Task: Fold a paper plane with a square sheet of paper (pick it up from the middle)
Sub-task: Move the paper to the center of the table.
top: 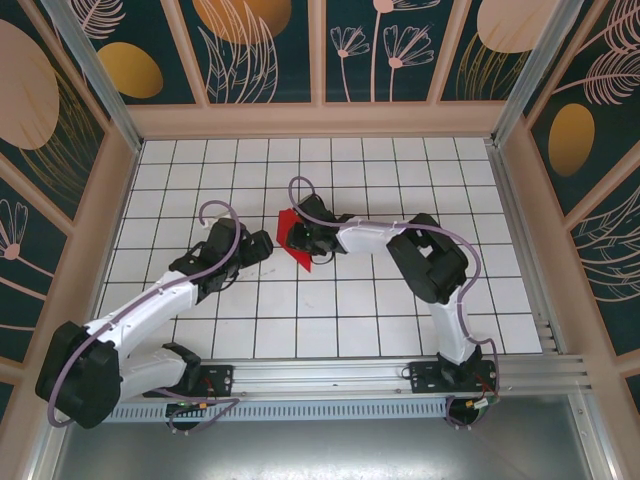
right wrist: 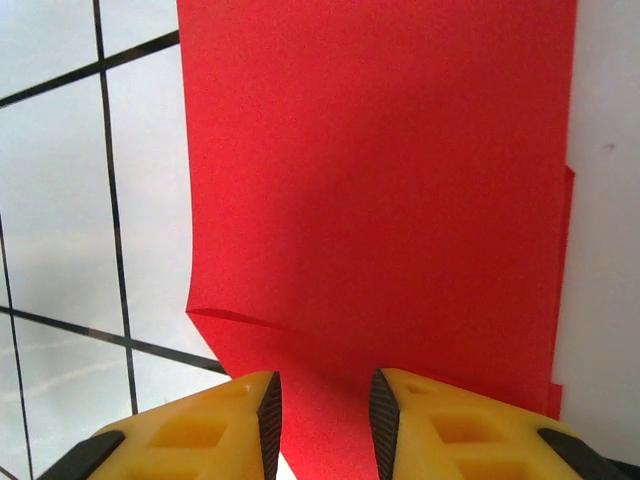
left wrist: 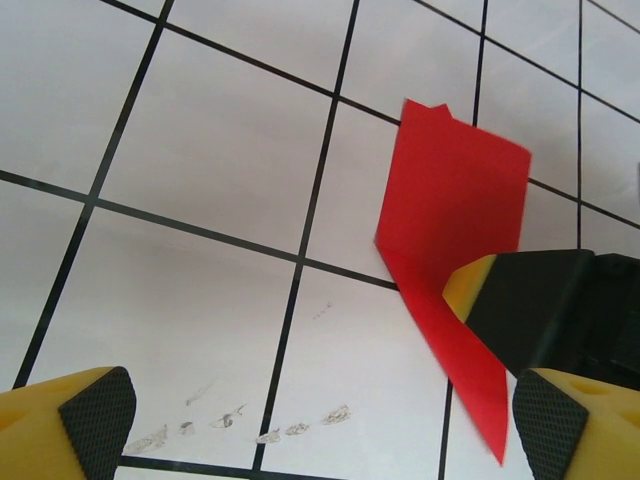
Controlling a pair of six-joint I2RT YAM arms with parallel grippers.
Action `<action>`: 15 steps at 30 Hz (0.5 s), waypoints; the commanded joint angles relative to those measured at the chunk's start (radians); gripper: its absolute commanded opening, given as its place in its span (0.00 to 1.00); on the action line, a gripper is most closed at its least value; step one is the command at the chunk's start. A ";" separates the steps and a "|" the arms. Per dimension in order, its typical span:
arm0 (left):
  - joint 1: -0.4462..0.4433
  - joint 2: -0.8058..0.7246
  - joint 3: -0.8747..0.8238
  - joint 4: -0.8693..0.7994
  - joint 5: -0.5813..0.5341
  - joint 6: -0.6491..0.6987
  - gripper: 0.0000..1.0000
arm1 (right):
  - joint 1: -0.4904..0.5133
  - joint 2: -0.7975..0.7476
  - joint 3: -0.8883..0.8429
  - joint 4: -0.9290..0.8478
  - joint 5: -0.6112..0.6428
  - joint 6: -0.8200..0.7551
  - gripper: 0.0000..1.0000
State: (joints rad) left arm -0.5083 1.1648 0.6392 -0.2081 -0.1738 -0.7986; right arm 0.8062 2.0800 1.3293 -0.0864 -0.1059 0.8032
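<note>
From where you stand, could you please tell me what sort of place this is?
Probably a robot test cell: a white grid-tiled tabletop, dark teal floral wall panels, and an aluminium mounting rail.

Thin bright red paper sheet (right wrist: pixel 380 180): matt, smooth. White gridded worktop (top: pixel 300 320): faintly glossy. Yellow plastic tool fingers (left wrist: pixel 35 445) carry rough black pads (left wrist: pixel 95 412).

Top view: the right gripper (top: pixel 300 240) covers part of the square sheet of paper (top: pixel 286 230). Right wrist view: the sheet runs off the top edge; jaw contact with it cannot be determined.
</note>
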 commanded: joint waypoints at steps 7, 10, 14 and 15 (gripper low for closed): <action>0.007 0.062 0.009 0.076 0.072 0.006 0.98 | -0.047 -0.163 -0.293 -0.016 -0.141 -0.575 0.33; 0.007 0.072 0.000 0.101 0.103 0.003 0.98 | -0.057 -0.231 -0.321 -0.027 -0.174 -0.689 0.33; 0.007 0.081 -0.006 0.137 0.163 0.000 0.99 | -0.059 -0.314 -0.272 -0.002 -0.200 -0.602 0.37; 0.006 0.085 -0.003 0.139 0.175 0.001 0.99 | -0.063 -0.340 -0.271 0.008 -0.171 -0.535 0.38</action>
State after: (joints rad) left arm -0.5083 1.2407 0.6392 -0.1165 -0.0555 -0.7986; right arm 0.7483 1.8290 1.0355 -0.0792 -0.2642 0.2451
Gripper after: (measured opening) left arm 0.985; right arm 0.370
